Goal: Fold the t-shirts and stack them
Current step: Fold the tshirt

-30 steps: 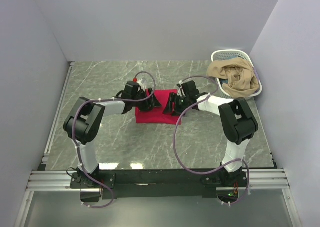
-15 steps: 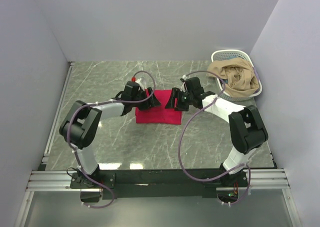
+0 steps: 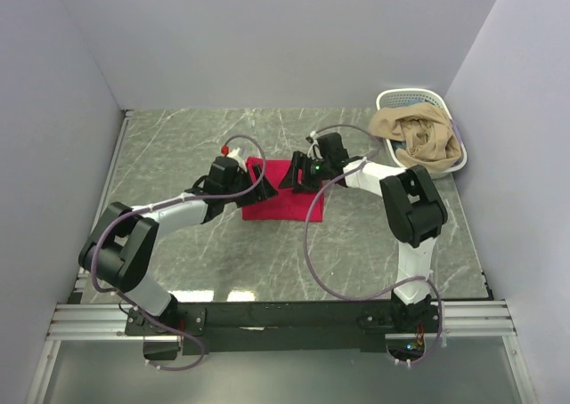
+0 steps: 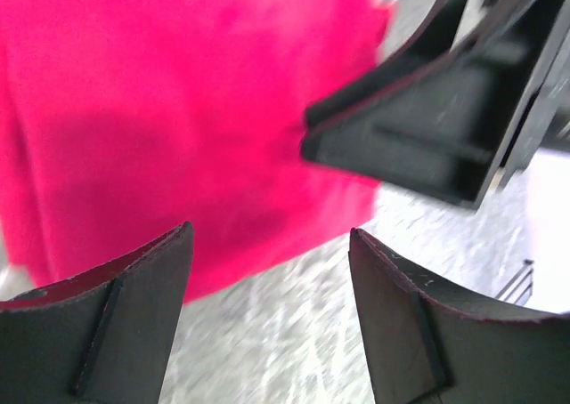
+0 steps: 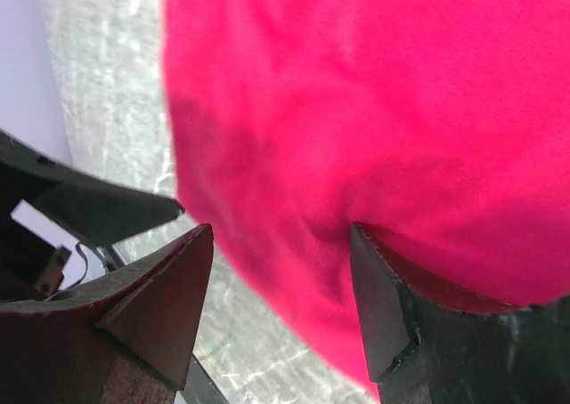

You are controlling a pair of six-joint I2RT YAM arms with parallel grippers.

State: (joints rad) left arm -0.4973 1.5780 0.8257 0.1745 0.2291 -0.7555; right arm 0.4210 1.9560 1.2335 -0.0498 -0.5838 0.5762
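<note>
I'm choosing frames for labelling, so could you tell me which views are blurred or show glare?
Top external: sharp, evenly lit, glare patches on the table near the bases. Left wrist: red t-shirt smeared, marble blurred. Right wrist: cloth soft, tool fingers crisper.

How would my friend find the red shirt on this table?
Start at the grey marble table. Near its middle, between the left gripper and right gripper, lies the folded red t-shirt. It is the only red cloth; the tan cloth is heaped in the white basket at the far right.
</note>
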